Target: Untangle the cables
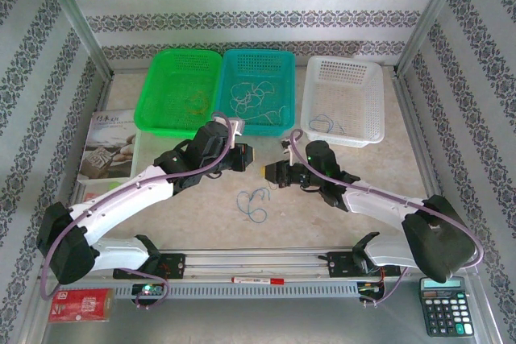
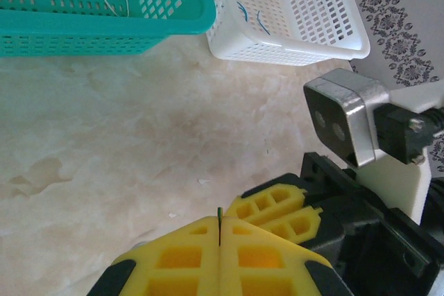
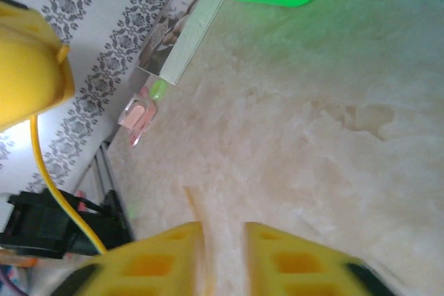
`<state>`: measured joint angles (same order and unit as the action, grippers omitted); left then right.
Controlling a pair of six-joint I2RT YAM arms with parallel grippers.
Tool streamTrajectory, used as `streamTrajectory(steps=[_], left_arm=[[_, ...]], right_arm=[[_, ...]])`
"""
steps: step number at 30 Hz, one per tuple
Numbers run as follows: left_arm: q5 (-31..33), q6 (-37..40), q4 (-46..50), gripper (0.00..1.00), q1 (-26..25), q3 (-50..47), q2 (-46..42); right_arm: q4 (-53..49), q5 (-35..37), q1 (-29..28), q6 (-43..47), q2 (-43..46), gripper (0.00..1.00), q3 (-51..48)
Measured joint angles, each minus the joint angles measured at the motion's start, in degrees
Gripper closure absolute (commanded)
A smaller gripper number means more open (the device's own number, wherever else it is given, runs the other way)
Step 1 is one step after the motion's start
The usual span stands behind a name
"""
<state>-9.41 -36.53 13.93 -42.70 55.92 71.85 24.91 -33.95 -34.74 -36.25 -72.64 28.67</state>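
Closest to my left wrist camera, the left gripper [image 2: 219, 235] has its yellow fingers [image 2: 180, 258] pressed flat together. A thin dark-green cable end [image 2: 219, 220] stands up from the seam, pinched there. Just beside it sits the right gripper [image 2: 276, 214]. Through its own wrist camera I see a narrow gap between its pads [image 3: 277, 260], with a blurred yellowish strand [image 3: 191, 202] running into it; I can't tell whether that strand is gripped. In that same view a yellow cable [image 3: 32, 136] hangs from the left arm's finger.

From above, both grippers hover close together over the table [image 1: 363, 215]. A pale blue cable [image 1: 255, 201] lies looped on it, nearer the arm bases. Behind, whitish cables [image 1: 254, 94] lie in the teal basket [image 1: 258, 52], a blue cable [image 1: 326, 124] in the white basket [image 1: 347, 60], and a yellowish cable [image 1: 196, 104] in the green basket [image 1: 189, 52].
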Motion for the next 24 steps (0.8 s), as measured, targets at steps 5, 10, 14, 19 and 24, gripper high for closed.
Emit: streamTrajectory(steps=[5,10,14,19,24], left_arm=[[2.4,0.0,-0.2,1.0,0.0,-2.0,-2.3],[7.3,0.1,0.1,1.0,1.3,-4.4,-8.0],[11.4,0.5,0.8,1.0,4.7,-5.5,-13.0],[13.5,1.4,2.4,1.0,7.9,-5.7,-16.6],[12.8,3.0,4.0,1.0,9.5,-5.7,-16.7]], right_arm=[[0.1,0.2,2.4,-0.1,1.1,1.0,-0.3],[0.0,1.6,7.6,-1.1,6.7,1.0,-3.4],[-0.4,3.5,9.9,-1.7,11.1,1.0,-6.3],[-0.6,5.4,10.2,-2.9,14.7,1.0,-8.7],[-0.2,5.6,10.2,-3.5,15.1,0.95,-9.3]])
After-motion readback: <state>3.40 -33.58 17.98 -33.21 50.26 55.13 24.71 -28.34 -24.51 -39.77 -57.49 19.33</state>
